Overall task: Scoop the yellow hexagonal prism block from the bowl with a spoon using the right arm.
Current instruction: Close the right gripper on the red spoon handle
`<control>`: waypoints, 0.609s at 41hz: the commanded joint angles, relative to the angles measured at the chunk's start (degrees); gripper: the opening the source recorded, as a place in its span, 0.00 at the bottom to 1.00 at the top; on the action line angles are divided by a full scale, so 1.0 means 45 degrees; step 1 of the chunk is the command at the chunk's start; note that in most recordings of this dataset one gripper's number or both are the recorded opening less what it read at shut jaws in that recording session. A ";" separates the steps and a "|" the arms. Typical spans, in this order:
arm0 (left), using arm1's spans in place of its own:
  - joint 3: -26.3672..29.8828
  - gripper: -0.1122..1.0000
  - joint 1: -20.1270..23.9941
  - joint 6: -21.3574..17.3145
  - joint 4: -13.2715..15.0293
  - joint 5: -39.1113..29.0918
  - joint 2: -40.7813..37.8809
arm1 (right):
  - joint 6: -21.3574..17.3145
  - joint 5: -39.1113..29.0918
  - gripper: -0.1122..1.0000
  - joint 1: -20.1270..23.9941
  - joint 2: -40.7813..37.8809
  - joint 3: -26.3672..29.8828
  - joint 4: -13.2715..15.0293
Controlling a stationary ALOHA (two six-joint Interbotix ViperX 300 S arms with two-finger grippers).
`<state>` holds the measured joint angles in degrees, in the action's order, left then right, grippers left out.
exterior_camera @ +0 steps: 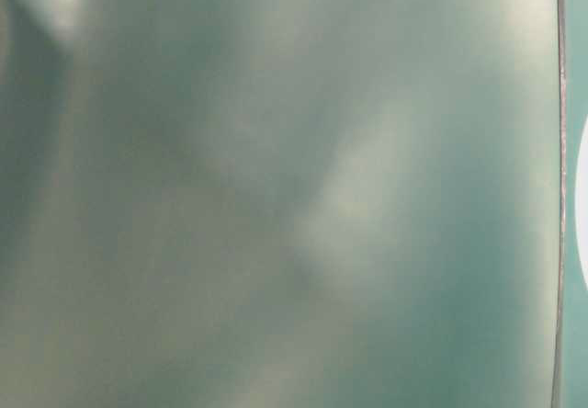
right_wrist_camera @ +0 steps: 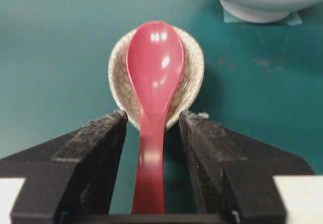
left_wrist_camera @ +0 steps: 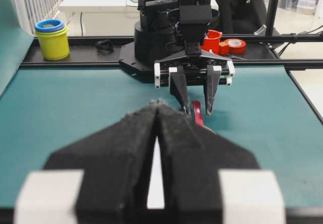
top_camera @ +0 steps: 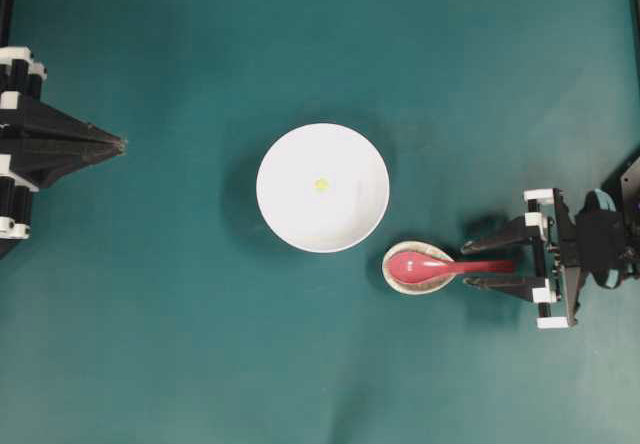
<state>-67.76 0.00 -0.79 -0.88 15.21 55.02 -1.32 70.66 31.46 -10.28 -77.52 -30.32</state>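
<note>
Block [top_camera: 321, 184], tiny and yellow, lies near the middle of the white bowl [top_camera: 290, 219], which sits at the centre of the overhead frame on the teal table [top_camera: 180, 344]. Just to the lower right of the bowl, a small speckled dish [top_camera: 392, 276] holds the scoop of the red spoon [top_camera: 425, 266]; the handle points toward the right edge of the frame.

Right gripper [top_camera: 492, 260] comes in from the right with its jaws spread, one finger on each side of the spoon's handle. In the right wrist view the handle [right_wrist_camera: 150, 173] runs down the gap between the two black fingers [right_wrist_camera: 98, 153], with a sliver of space visible on both sides, so nothing is pinched.

Left gripper [top_camera: 120, 145] rests at the left edge of the overhead frame, well apart from the bowl, its fingers pressed together to a point and holding nothing.

Table-level view is a blur of green, with only a white sliver at its right edge.
</note>
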 commanded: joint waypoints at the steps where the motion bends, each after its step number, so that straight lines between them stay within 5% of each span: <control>1: 0.0195 0.10 0.0000 -0.0020 -0.0039 0.0078 -0.0098 | 0.0020 0.0137 0.58 0.0039 -0.0078 0.0137 -0.0039; 25: 0.0195 0.10 0.0020 -0.0020 -0.0039 -0.0059 -0.0098 | 0.0020 -0.0352 0.58 0.0059 -0.0410 0.0352 -0.0059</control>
<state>-67.76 0.09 -0.79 -0.88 14.68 55.02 -1.23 69.35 31.46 -12.66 -76.29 -30.41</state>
